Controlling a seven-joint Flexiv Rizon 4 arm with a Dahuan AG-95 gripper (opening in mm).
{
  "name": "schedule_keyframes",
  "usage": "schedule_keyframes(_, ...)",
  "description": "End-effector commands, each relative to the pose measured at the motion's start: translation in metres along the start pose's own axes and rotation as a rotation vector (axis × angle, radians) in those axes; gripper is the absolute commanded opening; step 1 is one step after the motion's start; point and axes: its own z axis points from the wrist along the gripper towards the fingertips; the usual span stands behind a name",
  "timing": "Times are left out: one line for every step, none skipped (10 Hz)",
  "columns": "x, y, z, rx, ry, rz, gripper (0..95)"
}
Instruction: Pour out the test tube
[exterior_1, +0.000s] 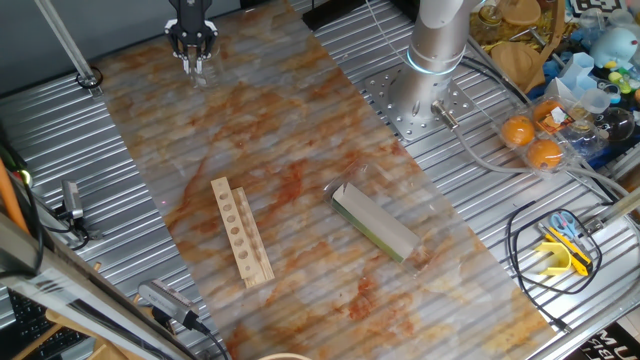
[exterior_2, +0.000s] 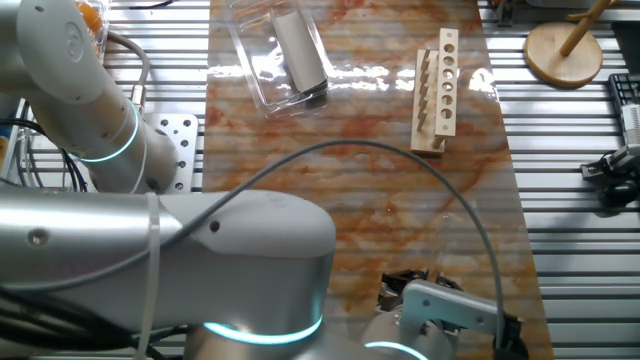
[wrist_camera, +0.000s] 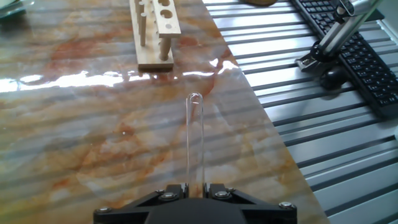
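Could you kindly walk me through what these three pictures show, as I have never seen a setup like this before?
It is one robot arm at a marble-patterned table. Two pictures come from fixed cameras on different sides; the third comes from a camera on the robot's hand, looking along its fingers. The gripper is shut on a clear glass test tube, which points away from the hand. On the table lie a wooden test tube rack, which looks empty, and a clear plastic container with a grey-green block inside it. Tools and clutter sit around the table edges.
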Motion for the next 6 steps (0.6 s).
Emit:
schedule_keyframes(-0.0015, 0.0007, 0.0023, 0.004, 0.0, 0.005, 0.0)
schedule_keyframes(-0.0018, 0.0009, 0.0028, 0.005, -0.001, 0.006, 0.0)
schedule_keyframes(-0.0022, 0.0012, 0.0037, 0.006, 0.002, 0.006, 0.0)
schedule_keyframes(-0.0021, 0.0012, 0.0038, 0.005, 0.002, 0.005, 0.0)
schedule_keyframes(-0.0021, 0.0012, 0.0038, 0.004, 0.0, 0.007, 0.0)
schedule_keyframes(-0.0023, 0.0012, 0.0036, 0.003, -0.001, 0.009, 0.0)
